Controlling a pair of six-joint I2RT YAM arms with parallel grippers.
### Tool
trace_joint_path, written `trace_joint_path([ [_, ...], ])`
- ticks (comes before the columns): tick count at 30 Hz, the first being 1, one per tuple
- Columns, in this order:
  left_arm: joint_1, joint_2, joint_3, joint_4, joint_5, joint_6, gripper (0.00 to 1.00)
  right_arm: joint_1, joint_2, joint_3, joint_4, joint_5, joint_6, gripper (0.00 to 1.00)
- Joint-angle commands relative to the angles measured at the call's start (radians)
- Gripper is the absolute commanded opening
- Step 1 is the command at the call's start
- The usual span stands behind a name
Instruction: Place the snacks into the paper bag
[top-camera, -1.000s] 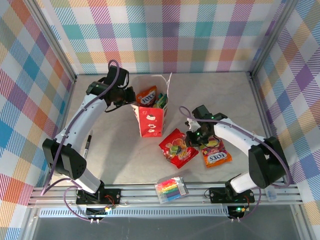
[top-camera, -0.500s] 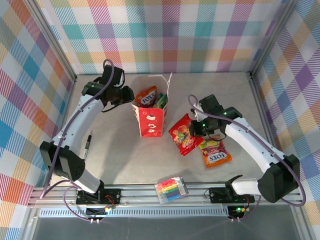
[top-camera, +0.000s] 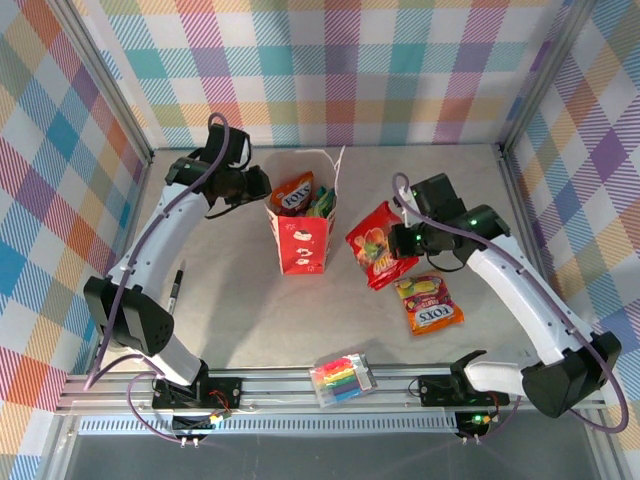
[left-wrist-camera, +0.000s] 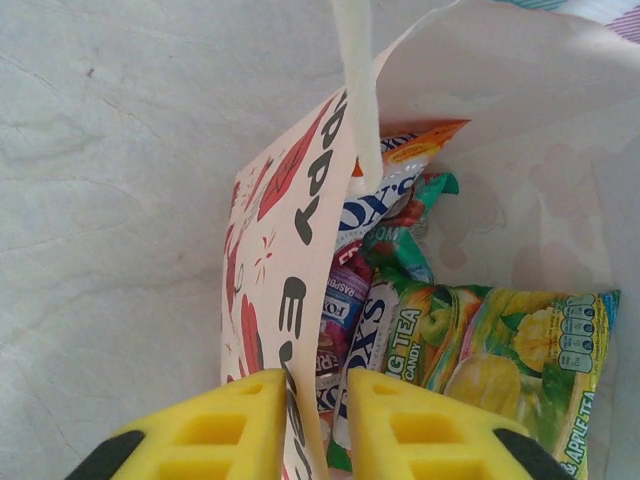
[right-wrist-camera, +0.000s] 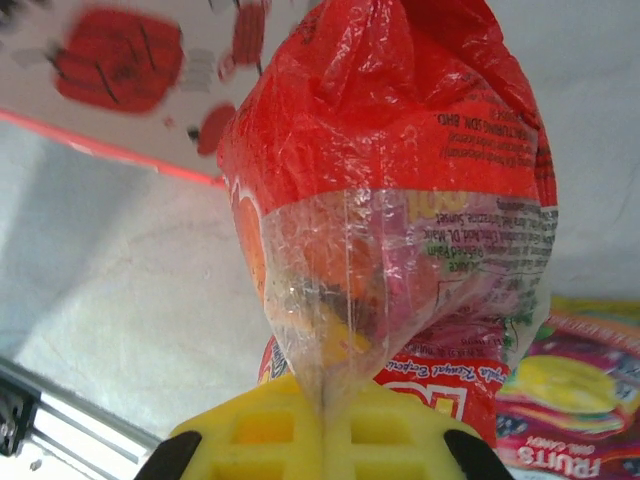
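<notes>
Orange-red glossy FOXS pouch (top-camera: 428, 305), clear rainbow marker pack (top-camera: 343, 378) and black pen (top-camera: 178, 287) lie around the upright strawberry-print paper bag (top-camera: 300, 240), whose wall the left gripper (left-wrist-camera: 318, 400) is closing on. Right gripper (right-wrist-camera: 322, 410) clamps the red candy pouch (top-camera: 376, 246) beside the bag, its long axis roughly front-to-back. A second ago the red pouch lay flat.
</notes>
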Motion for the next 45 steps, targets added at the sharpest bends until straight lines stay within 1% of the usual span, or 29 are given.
trace_joint_path([
  [1,0.013,-0.002,0.036,-0.017,0.022,-0.012,0.19,-0.006,-0.046,0.126,0.007,0.063,-0.046,0.0],
  [5,0.02,-0.019,0.016,-0.013,0.038,-0.019,0.14,-0.006,-0.025,0.253,-0.023,0.083,-0.076,0.0],
  [11,0.049,-0.052,-0.044,0.049,0.102,-0.057,0.09,-0.005,0.007,0.42,-0.03,0.14,-0.118,0.0],
  [15,0.056,-0.058,-0.046,0.05,0.105,-0.06,0.09,-0.005,0.036,0.529,-0.023,0.191,-0.156,0.0],
  [18,0.056,-0.062,-0.045,0.049,0.106,-0.057,0.09,-0.005,0.066,0.605,-0.005,0.18,-0.171,0.0],
  [21,0.056,-0.063,-0.057,0.057,0.115,-0.061,0.09,-0.005,0.107,0.697,0.008,0.128,-0.161,0.0],
  [25,0.056,-0.073,-0.079,0.075,0.113,-0.07,0.09,-0.006,0.162,0.792,0.041,0.029,-0.134,0.0],
  [30,0.056,-0.073,-0.074,0.07,0.111,-0.066,0.09,-0.005,0.25,0.916,0.064,-0.051,-0.107,0.0],
  [33,0.056,-0.075,-0.072,0.068,0.104,-0.062,0.09,-0.004,0.306,0.984,0.09,-0.138,-0.07,0.0],
  [39,0.056,-0.08,-0.084,0.08,0.109,-0.064,0.09,-0.003,0.366,0.993,0.22,-0.254,0.046,0.0],
  [45,0.056,-0.084,-0.088,0.083,0.113,-0.064,0.09,0.022,0.432,0.992,0.321,-0.323,0.135,0.0],
])
